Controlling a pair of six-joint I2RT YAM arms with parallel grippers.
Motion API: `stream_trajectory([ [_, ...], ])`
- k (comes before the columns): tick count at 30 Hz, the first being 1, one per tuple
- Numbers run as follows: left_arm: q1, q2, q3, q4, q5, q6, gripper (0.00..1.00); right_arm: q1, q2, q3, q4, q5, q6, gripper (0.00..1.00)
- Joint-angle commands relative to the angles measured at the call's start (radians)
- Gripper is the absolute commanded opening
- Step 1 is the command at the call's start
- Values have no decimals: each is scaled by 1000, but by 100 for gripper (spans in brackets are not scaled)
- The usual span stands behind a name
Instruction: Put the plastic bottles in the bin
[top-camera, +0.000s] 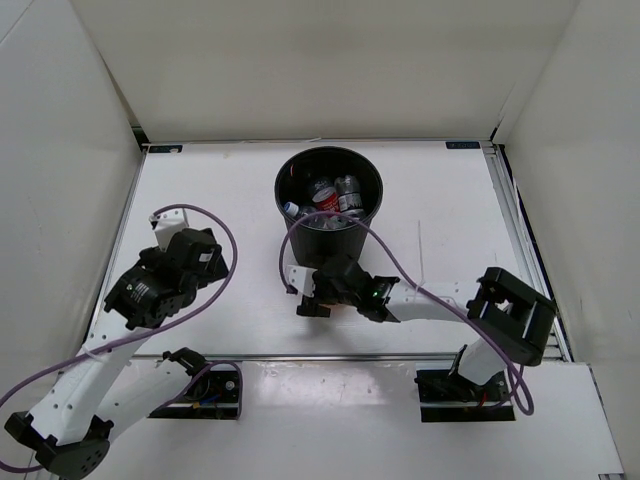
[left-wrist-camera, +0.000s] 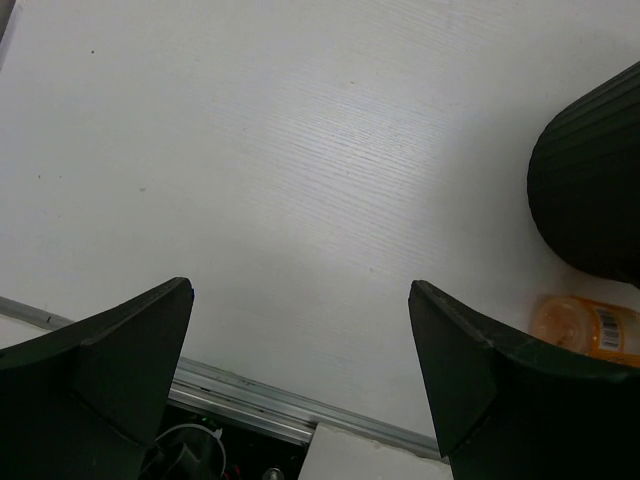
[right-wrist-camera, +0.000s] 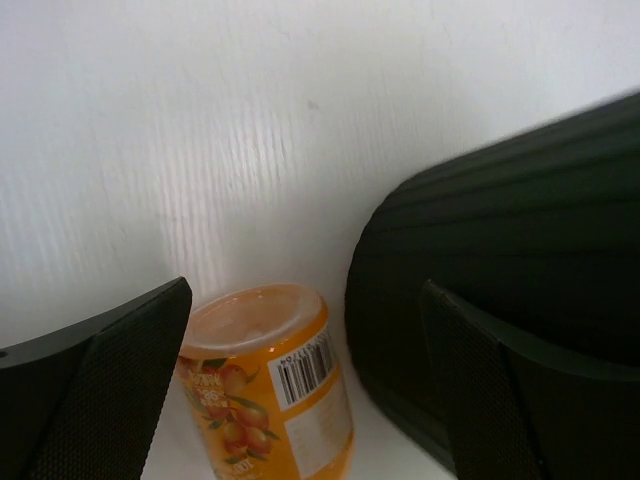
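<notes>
We see the orange bottle (right-wrist-camera: 265, 385) just beside the bin (right-wrist-camera: 500, 300), between the spread right jaws; the left jaws are spread too.

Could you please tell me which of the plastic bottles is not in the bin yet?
The stubby orange plastic bottle, on the white table beside the round black plastic bin; the clear labelled bottles lie inside it.
</notes>
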Motion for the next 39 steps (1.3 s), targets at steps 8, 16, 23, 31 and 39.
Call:
stream_trajectory([
  [8,3,-84,40,-72,4,-43,100,-79,79,77,-199,-224,223,89],
  [16,3,-160,20,-72,-14,-61,100,-79,112,100,-337,-310,297,69],
  [23,3,-170,-10,-72,-37,-83,100,-38,-21,127,-492,-356,362,25],
  [31,3,-189,-90,4,-19,-104,100,25,-197,242,-665,-136,445,76],
  [39,3,-150,-101,38,-8,-86,100,25,-311,365,-928,139,773,83],
])
